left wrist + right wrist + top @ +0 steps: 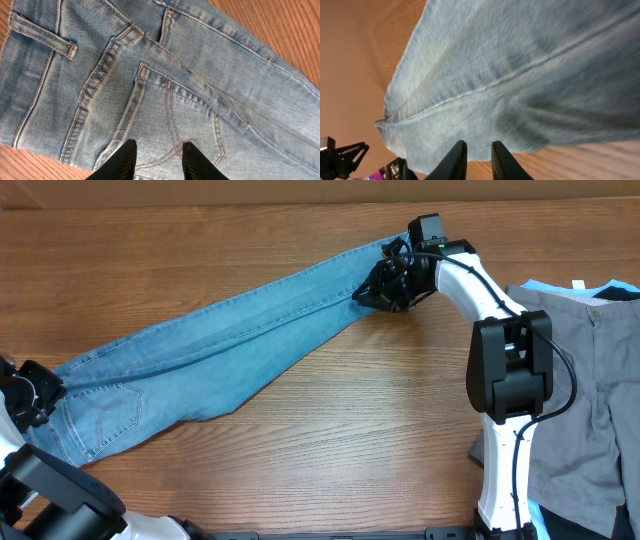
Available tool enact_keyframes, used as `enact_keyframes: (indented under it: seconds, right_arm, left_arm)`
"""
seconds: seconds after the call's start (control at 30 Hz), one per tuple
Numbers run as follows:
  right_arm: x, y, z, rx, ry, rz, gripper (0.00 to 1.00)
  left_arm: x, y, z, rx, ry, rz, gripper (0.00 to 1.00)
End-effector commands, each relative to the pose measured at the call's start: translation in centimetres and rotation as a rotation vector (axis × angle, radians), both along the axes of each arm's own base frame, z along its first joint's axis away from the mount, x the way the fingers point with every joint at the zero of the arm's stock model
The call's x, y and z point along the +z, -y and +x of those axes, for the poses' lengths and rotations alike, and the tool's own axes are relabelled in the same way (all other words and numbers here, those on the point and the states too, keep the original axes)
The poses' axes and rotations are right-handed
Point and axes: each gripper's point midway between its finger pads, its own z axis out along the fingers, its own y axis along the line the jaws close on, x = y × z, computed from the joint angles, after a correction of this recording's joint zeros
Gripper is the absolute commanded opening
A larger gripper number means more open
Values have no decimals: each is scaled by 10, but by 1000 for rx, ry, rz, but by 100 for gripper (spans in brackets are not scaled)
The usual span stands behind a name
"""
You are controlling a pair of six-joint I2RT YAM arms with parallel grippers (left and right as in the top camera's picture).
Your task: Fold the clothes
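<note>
1 pair of light-blue jeans point(210, 350) lies stretched flat on the wooden surface point(350, 450). It runs on a slant from its waist at the near left to its leg ends at the far middle.

The left tool point(45, 392) sits at the waist end, by the left edge of the surface, well above the seat of the jeans. In its wrist view its 2 fingers point(122, 162) stand partly apart. Between them the denim of a stitched back pocket point(170, 115) shows flat, with no fold caught. A belt loop point(47, 39) on the waistband lies further off, toward the top left of that view. The fingertips do not touch the cloth.

The right tool point(378, 288) is at the opposite end, on the leg ends of the jeans, far and right of the middle. Its wrist view is blurred. There the 2 fingers are close together with only a narrow slit between them, and the edge of the leg cloth reaches right up to their tips. Whether they have denim pinched cannot be told.

At the right edge of the surface, well apart from the jeans, grey trousers point(590, 390) lie spread out. A pale-blue piece point(540, 284) peeks out at their far side.
</note>
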Motion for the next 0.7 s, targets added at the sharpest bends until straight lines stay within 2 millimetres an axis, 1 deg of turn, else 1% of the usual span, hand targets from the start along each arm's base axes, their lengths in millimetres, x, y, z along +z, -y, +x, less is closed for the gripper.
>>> enact_keyframes:
  seconds: [0.0,0.1,0.17,0.27,0.33,0.37,0.47,0.67]
  right_arm:
    - [22,-23,-4,14,32,-33,18]
    - [0,-28,-10,-27,15,-168,17]
    - [-9,-34,-12,-28,30,-205,18]
    - [-13,-41,-8,-43,58,-232,18]
    - [-14,-40,-6,-68,56,-242,17]
    - [-15,-38,-5,-87,48,-251,16]
    - [-18,-34,-4,-112,40,-275,6]
    - [-21,-30,-1,-124,51,-300,8]
  left_arm:
    - [4,-1,7,-28,21,7,33]
    - [4,-1,7,-29,20,7,34]
    - [4,0,7,-29,20,6,34]
    - [4,0,7,-28,20,5,34]
    - [4,0,7,-28,20,5,35]
    - [4,0,7,-28,20,5,35]
    - [4,0,7,-28,19,5,35]
    - [4,0,7,-28,21,6,35]
